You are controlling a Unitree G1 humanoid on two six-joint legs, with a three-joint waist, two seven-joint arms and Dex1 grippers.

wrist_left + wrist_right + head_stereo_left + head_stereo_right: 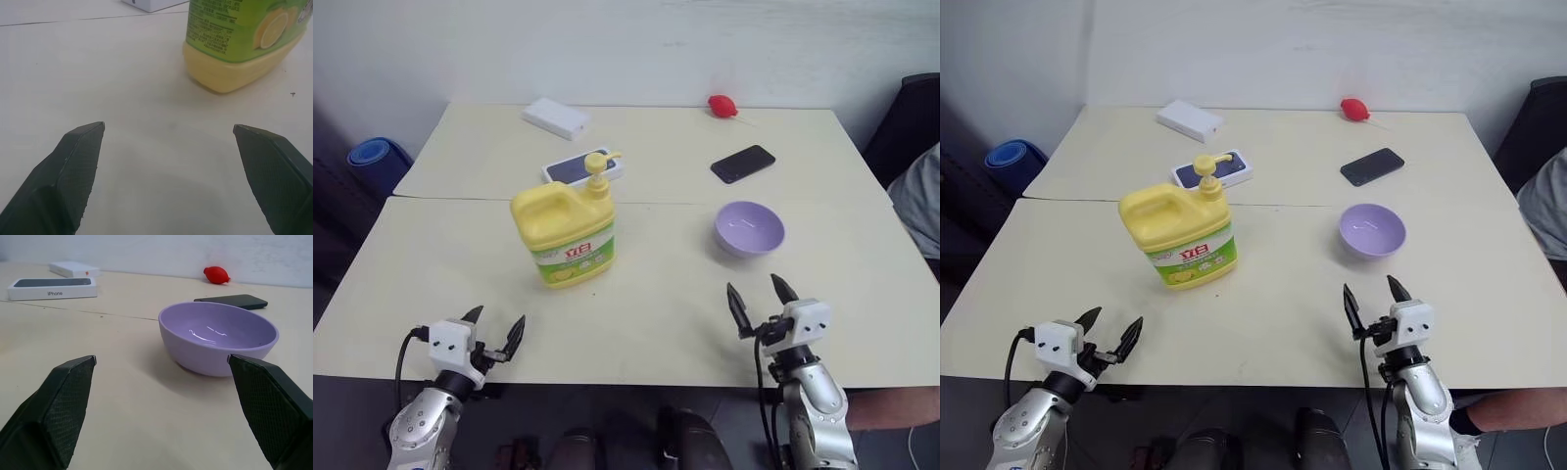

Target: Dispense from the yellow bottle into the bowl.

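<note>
The yellow bottle (pixel 566 231), a squat jug with a handle, pump nozzle and green-white label, stands upright on the middle of the table; its base shows in the left wrist view (pixel 234 68). The pale purple bowl (pixel 749 227) sits to its right, empty, close ahead in the right wrist view (pixel 217 338). My left gripper (pixel 494 331) is open at the table's near left edge, short of the bottle. My right gripper (pixel 760 299) is open near the front edge, just short of the bowl. Neither holds anything.
Behind the bottle lies a white phone box (pixel 581 169). A black phone (pixel 742 164) lies behind the bowl, a red object (pixel 722 106) and a white box (pixel 555 117) at the far edge. A blue roll (pixel 378 157) stands beside the table's left; a person's sleeve (pixel 918 196) at right.
</note>
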